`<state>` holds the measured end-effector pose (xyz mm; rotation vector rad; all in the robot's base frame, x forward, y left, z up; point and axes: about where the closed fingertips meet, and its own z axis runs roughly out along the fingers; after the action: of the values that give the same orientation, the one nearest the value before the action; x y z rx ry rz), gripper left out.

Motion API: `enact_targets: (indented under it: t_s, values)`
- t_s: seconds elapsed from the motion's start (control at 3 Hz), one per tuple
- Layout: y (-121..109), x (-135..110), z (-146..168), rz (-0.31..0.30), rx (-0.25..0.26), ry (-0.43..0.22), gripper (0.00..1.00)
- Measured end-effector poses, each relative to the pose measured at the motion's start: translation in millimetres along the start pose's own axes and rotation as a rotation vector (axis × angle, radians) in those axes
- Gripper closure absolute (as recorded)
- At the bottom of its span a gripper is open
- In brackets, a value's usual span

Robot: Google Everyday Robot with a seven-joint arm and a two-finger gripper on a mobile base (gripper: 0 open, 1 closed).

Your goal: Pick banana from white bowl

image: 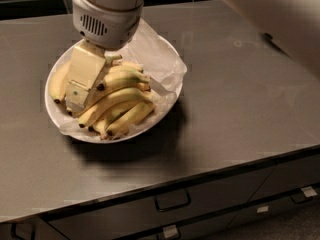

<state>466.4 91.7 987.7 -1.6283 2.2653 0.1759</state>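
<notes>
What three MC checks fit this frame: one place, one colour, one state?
1. The claw is:
A) low over the left side of the white bowl
B) raised high above it
C) off to its right

2. The counter is:
A) white
B) grey-brown
C) red

3. The drawers are:
A) pulled out
B) removed
C) shut

Key:
1A, it sits down by the bananas at the bowl's left.
2B, the top is a dull grey-brown.
3C, the fronts sit flush under the counter edge.
</notes>
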Motion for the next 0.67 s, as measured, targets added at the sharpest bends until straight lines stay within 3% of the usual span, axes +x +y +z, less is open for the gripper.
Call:
enact_targets:
  t_s: [0.33,0.67]
  values:
    - [0.0,0.0,0.0,0.000,0.000,0.000,0.00]
    - [-1.8,-2.1,11.1,0.017,-0.005,0.049,0.00]
